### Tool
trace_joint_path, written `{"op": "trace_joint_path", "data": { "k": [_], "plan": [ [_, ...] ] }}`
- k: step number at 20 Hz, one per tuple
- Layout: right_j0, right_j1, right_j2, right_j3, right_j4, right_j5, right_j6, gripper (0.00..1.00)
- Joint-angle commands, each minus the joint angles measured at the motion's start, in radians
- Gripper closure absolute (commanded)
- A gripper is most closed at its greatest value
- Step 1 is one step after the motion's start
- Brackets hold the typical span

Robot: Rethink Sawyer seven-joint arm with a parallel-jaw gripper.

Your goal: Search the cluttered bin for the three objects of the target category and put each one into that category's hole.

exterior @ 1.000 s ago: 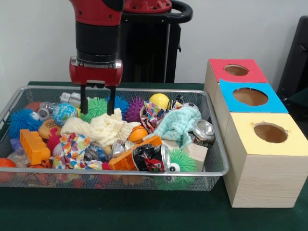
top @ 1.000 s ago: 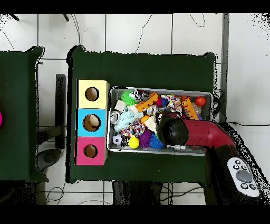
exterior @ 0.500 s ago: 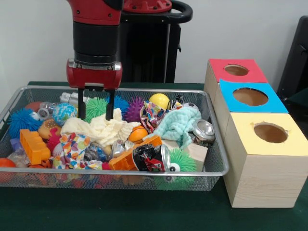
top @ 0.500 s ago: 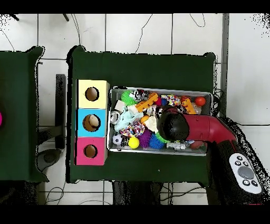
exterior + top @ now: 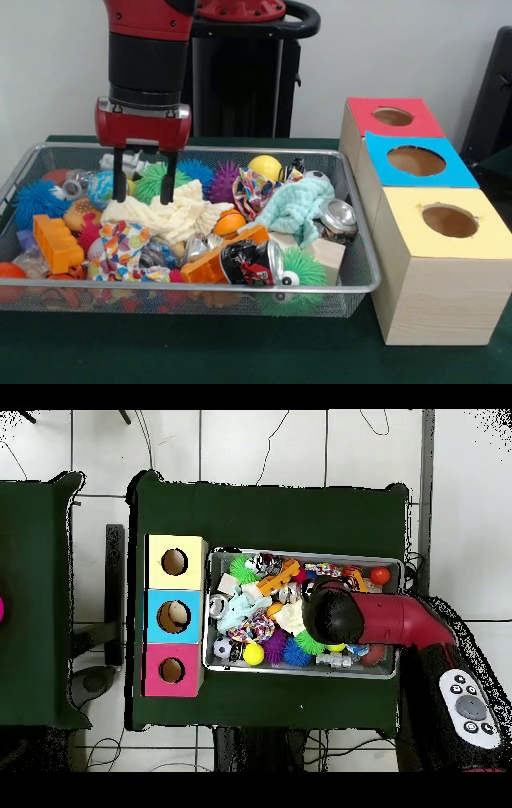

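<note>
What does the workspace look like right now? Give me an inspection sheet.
Surface: green table, bare at the front.
Job's things: wire bin full; red box, blue box and yellow box stand in a row beside it, each with a round hole.
Clutter: cream cloth, mint cloth, crushed can, spiky balls, orange block.
Grippers: gripper open, empty, over the cream cloth.
Cables: several on the floor.
Surroundings: tiled floor, second green table.

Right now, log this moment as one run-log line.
gripper: open, empty, above cream cloth | wire bin: cluttered | boxes: red, blue, yellow holes unobstructed
</note>
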Motion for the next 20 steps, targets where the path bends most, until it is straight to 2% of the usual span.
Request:
{"op": "trace_joint_path", "data": {
  "k": [1, 20],
  "plan": [
    [0.004, 0.044, 0.056, -0.078, -0.071, 0.136, -0.143, 0.00],
    [-0.025, 0.079, 0.078, -0.093, -0.097, 0.060, -0.122, 0.00]
  ]
}}
